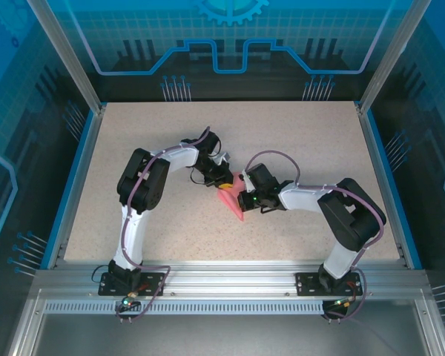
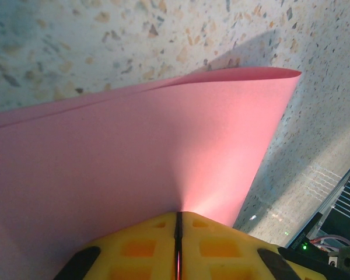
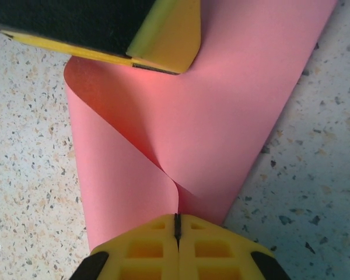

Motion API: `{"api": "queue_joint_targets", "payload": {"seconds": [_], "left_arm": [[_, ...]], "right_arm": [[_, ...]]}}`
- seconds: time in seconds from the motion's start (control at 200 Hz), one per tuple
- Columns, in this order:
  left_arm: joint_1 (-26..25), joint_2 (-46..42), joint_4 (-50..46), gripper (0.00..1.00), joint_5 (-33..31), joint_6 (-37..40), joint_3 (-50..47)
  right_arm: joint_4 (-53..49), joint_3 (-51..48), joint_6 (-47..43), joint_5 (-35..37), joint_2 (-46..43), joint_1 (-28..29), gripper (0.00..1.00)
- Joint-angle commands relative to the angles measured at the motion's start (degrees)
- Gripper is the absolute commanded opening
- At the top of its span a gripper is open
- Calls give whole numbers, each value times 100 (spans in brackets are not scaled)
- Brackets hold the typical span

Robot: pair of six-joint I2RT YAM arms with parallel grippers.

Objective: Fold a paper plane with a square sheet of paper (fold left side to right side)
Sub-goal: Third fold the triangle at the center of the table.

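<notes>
overhead, pink paper [image 1: 233, 205] mostly hidden beneath left claw [image 2: 178, 224] and right claw [image 3: 176, 224], both pinched on it

Smooth matt pink paper [image 3: 233, 99], ribbed yellow plastic right claw [image 3: 177, 221], speckled stone-like tabletop [image 1: 185, 233].

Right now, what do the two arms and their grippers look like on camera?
Both the left arm and right arm have white links, bulky black joint housings and thin purplish cables looping alongside. The left gripper and right gripper are yellow, moulded with square recesses.
</notes>
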Motion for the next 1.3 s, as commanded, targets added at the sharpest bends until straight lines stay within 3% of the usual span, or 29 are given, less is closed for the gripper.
{"api": "queue_joint_targets", "payload": {"seconds": [0.0, 1.295], "left_arm": [[-82, 279, -301, 10, -308, 107, 23], [-76, 283, -314, 10, -299, 100, 22]], "right_arm": [[-28, 199, -28, -71, 13, -102, 0], [-203, 307, -66, 89, 82, -112, 0]]}}
